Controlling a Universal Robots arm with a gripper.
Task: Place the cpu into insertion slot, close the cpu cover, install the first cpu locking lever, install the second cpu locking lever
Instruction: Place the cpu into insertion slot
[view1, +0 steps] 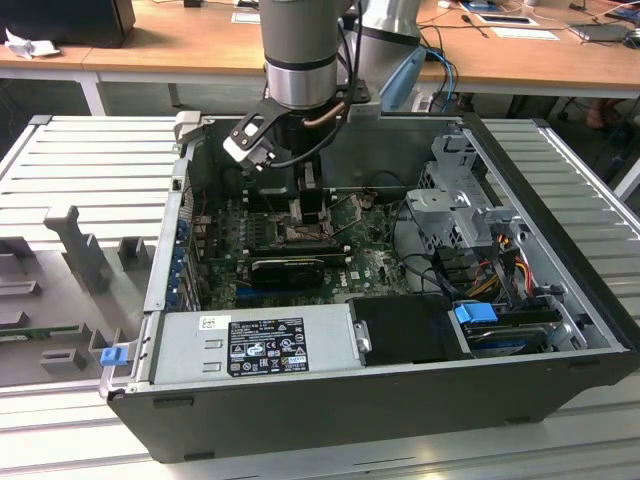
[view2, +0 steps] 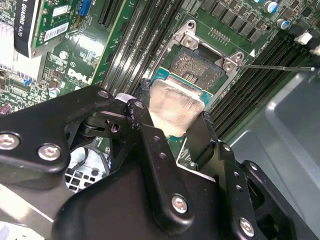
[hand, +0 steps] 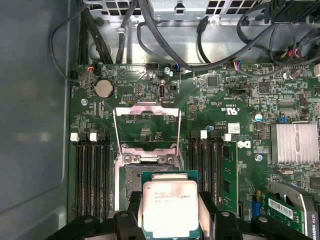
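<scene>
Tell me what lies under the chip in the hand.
The open socket lies below the chip held in the hand. Its far part, with the contacts, shows; the chip covers the rest.

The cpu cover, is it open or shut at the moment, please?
Open: the cpu cover stands swung back, baring the insertion slot.

Cpu (hand: 170, 202) top dull metal, tool (view2: 174, 114) matt blk.

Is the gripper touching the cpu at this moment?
Touching. In the second wrist view the gripper clamps the cpu: its fingers press against two opposite edges, with no gap on either side.
</scene>
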